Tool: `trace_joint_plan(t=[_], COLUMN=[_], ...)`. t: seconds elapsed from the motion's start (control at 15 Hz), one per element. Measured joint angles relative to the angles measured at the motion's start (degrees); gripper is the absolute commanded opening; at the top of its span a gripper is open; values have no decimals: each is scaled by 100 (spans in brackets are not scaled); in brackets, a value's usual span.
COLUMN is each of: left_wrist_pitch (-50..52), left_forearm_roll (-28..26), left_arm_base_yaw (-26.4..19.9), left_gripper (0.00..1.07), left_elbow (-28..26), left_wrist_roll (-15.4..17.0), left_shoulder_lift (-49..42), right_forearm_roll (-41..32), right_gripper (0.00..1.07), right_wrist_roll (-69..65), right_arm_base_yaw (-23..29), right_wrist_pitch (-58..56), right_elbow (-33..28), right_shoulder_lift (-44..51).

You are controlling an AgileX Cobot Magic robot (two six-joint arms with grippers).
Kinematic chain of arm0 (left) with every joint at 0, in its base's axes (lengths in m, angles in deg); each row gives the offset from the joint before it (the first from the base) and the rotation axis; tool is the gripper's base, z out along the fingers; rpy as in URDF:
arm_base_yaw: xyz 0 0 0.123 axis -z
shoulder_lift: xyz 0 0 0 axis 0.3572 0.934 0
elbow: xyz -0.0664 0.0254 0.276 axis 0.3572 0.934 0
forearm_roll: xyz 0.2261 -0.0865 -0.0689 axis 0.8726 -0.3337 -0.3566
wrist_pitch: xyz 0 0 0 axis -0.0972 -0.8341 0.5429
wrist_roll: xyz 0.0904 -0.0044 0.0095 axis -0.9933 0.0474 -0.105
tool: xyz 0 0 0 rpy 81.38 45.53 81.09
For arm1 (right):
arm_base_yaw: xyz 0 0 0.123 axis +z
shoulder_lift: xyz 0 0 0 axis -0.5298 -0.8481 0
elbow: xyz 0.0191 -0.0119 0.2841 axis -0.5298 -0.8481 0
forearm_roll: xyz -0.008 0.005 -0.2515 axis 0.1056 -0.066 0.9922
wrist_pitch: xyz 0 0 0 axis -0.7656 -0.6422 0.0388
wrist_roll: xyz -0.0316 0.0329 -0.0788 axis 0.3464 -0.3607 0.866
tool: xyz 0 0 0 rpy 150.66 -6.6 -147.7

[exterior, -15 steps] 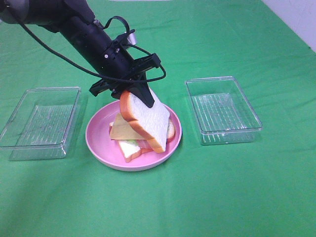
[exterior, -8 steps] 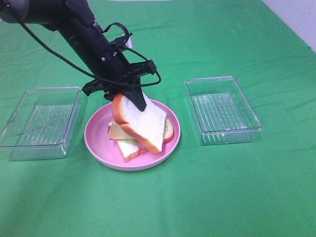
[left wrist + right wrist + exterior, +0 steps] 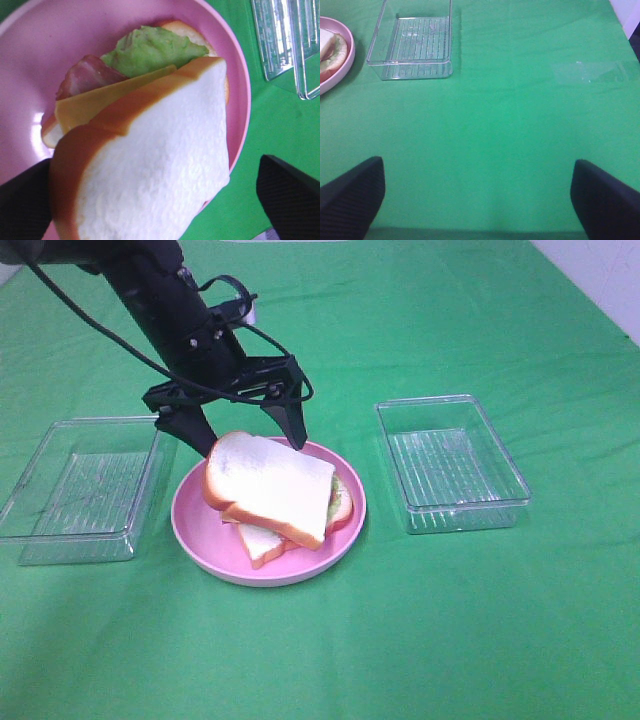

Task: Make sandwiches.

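- Pink round plate (image 3: pixel 195 523) sits mid-table on green cloth (image 3: pixel 420 640); clear plastic rectangular tray (image 3: pixel 82 488) at its 9 o'clock, a second clear tray (image 3: pixel 450 462) at its 3 o'clock, both just beside the plate but not touching.
- Toy sandwich stack is on the plate: top white bread slice w/ orange-brown crust (image 3: pixel 270 485) lies tilted across the stack, higher toward 10 o'clock, lower toward 4 o'clock.
- Bottom white bread slice (image 3: pixel 262 543) pokes out from under it toward 6 o'clock.
- Left wrist view shows the layers under the top slice: yellow cheese square (image 3: pixel 95 102), reddish-brown bacon strip (image 3: pixel 85 75), ruffled light-green lettuce leaf (image 3: pixel 150 50); more bread behind the lettuce.
- Left gripper (image 3: pixel 245 435), black, hangs over the plate's 12 o'clock edge, jaws spread wide w/ nothing between them. One finger (image 3: pixel 190 430) is down at the top slice's 10 o'clock corner, other finger (image 3: pixel 292 423) at the slice's 1 o'clock edge; can't tell if either tip touches the bread.
- Right gripper (image 3: pixel 475 200) is seen only in its own wrist view: fingers far apart, nothing held, over bare cloth, well away from the plate; the second tray and plate rim show far ahead of it.
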Motion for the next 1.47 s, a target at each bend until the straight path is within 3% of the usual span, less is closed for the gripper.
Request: trace_joint_plan(t=[0.27, 0.53, 1.0, 1.27, 1.47], left_wrist_pitch=[-453, -481, -504, -521, -527], left_forearm_roll=[1432, 2068, 2756, 3014, 3019], left_arm_base_yaw=[0, -57, -991, -2160, -2384], left_gripper=[101, 101, 101, 101, 101], left_elbow=[-1037, -710, 1702, 3283, 4022], left_wrist_roll=[498, 613, 435, 510, 561], left_shoulder_lift=[-218, -1054, -2997, -4710, -5764], right_forearm_roll=[0, 0, 0, 0, 0], right_gripper=[97, 97, 97, 97, 97], right_wrist_roll=[0, 0, 0, 0, 0], right_arm_base_yaw=[0, 0, 0, 0, 0], right_wrist_pitch=[0, 0, 0, 0, 0], right_elbow=[0, 0, 0, 0, 0], right_shoulder_lift=[0, 0, 0, 0, 0])
